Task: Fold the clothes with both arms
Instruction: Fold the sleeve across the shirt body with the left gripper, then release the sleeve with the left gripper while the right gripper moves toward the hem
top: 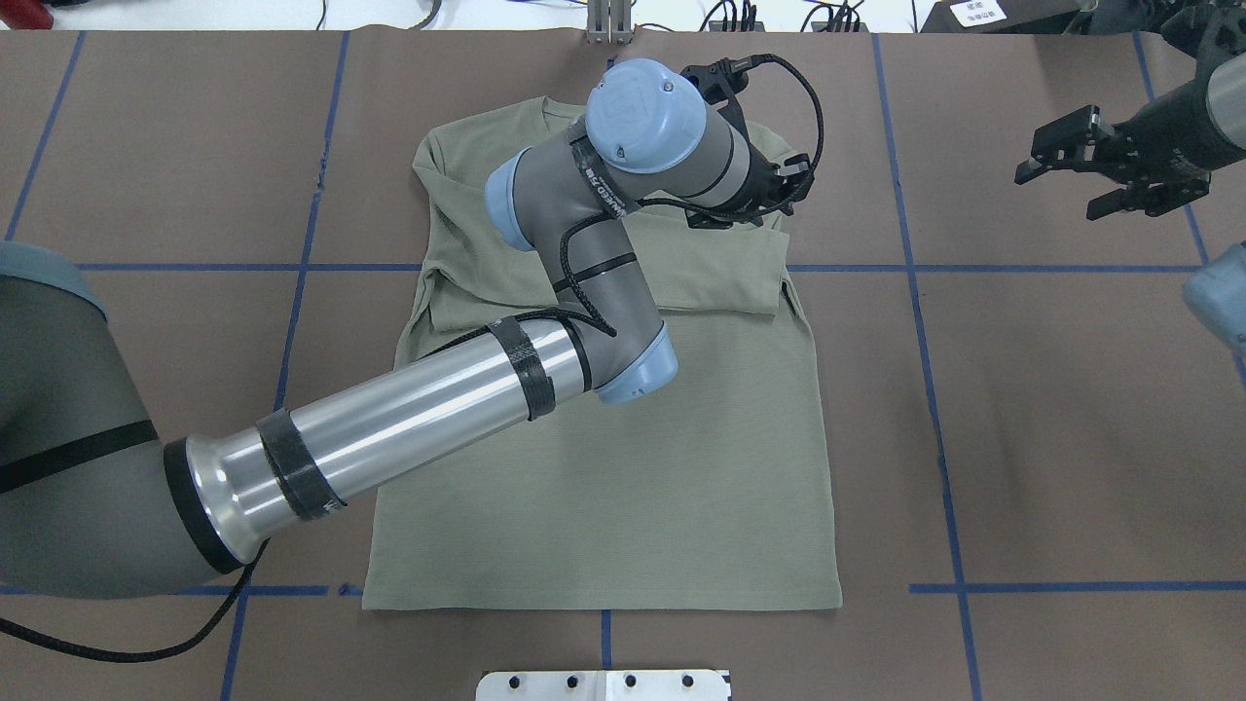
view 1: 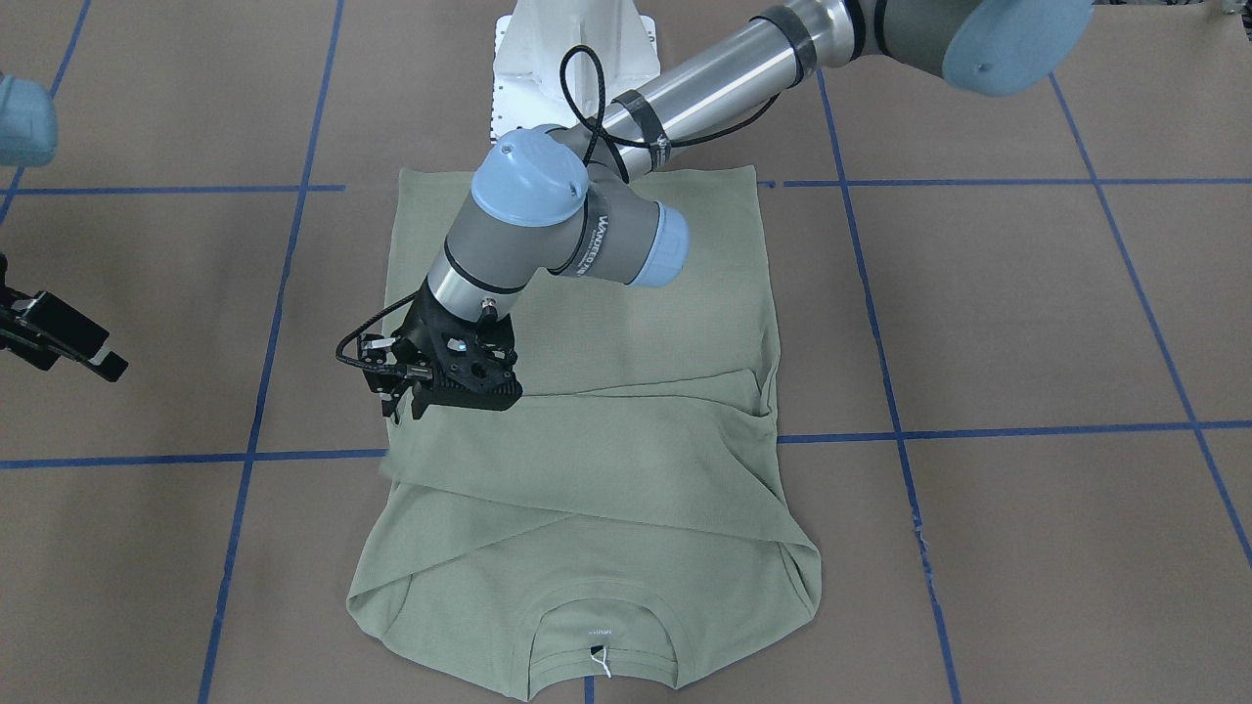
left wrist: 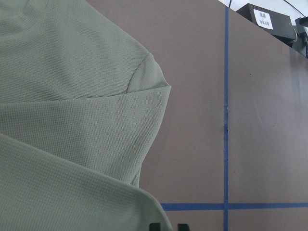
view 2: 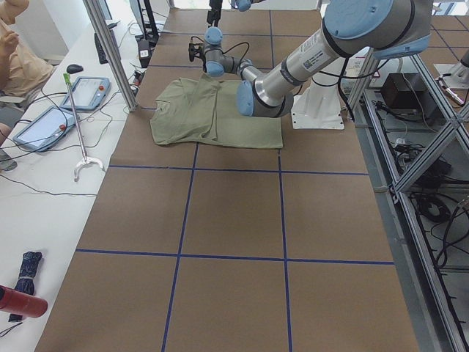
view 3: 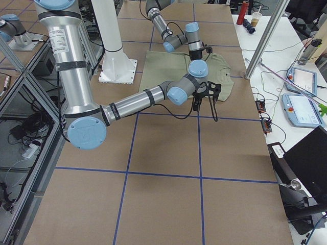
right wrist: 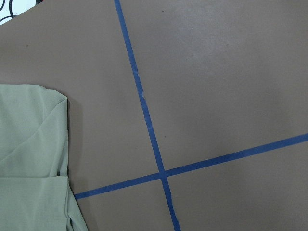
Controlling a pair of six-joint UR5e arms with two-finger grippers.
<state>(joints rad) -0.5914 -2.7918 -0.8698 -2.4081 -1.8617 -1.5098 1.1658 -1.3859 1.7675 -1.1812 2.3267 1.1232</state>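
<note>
The sage-green long-sleeved shirt (view 1: 587, 508) lies flat on the brown table (view 1: 1027, 313), hem toward the robot's base, collar and white tag string (view 1: 599, 663) on the far side. One sleeve is folded across the chest. My left arm reaches across the shirt (top: 633, 467). My left gripper (view 1: 403, 406) hangs over the folded sleeve's end at the shirt's edge. In the left wrist view its tips (left wrist: 167, 226) stand slightly apart above the fabric (left wrist: 72, 96), with nothing between them. My right gripper (top: 1066, 190) is open and empty, off to the shirt's side; it also shows in the front-facing view (view 1: 103, 357).
Blue tape lines (view 1: 978, 182) mark a grid on the table. The white pedestal base (view 1: 572, 49) stands behind the hem. An operators' bench with tablets (view 2: 88, 92) and a metal post (view 2: 110, 51) runs along the far edge, where a person (view 2: 18, 51) sits.
</note>
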